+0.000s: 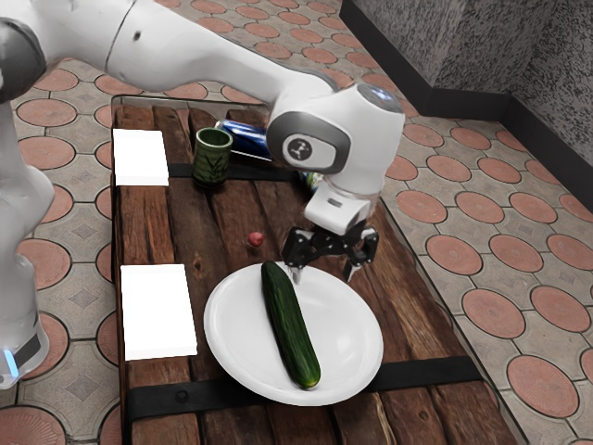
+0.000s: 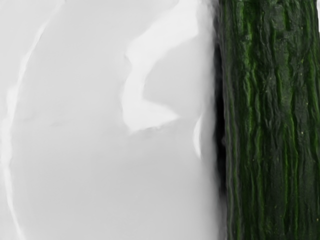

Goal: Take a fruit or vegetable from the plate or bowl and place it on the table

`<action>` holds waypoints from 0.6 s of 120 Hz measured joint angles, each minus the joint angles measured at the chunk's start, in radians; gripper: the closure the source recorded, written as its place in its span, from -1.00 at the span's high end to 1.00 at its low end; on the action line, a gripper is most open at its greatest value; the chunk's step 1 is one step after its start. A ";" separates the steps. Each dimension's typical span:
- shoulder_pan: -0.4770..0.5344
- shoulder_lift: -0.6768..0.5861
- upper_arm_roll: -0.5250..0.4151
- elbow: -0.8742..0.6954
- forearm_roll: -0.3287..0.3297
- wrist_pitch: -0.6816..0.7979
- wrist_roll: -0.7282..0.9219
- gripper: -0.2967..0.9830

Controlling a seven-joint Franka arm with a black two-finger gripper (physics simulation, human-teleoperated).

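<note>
Pincer (image 1: 322,274), single: hovering by the far rim of the plate (image 1: 348,320), fingers standing wide apart, gripping nothing. Cucumber (image 1: 291,326), single, for lifting: lying on the plate, beside the pincer's opening rather than between the fingers, toward the exterior view's left and the plate's near rim. Long axis: running slantwise from the plate's far rim to its near rim. Surface (image 1: 199,236), wooden: bearing the plate. Next move, in judgement: needing a sideways shift toward the plate's middle, the fingers straddling the cucumber's narrow width.
</note>
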 joint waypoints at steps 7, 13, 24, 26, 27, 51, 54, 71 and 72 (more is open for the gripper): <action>-0.005 0.048 -0.003 0.043 -0.007 0.013 0.034 0.54; -0.012 0.067 -0.003 0.061 -0.019 0.022 0.061 0.54; -0.025 0.115 0.000 0.073 -0.042 0.034 0.104 0.54; -0.025 0.122 0.001 0.077 -0.046 0.035 0.111 0.54; -0.025 0.126 0.002 0.078 -0.047 0.036 0.115 0.54; -0.007 0.150 0.007 0.102 -0.075 0.062 0.186 0.53; -0.009 0.148 0.007 0.114 -0.074 0.067 0.194 0.54; -0.079 0.031 0.006 0.092 -0.064 0.071 0.224 0.54; -0.084 0.024 0.006 0.085 -0.064 0.070 0.224 0.54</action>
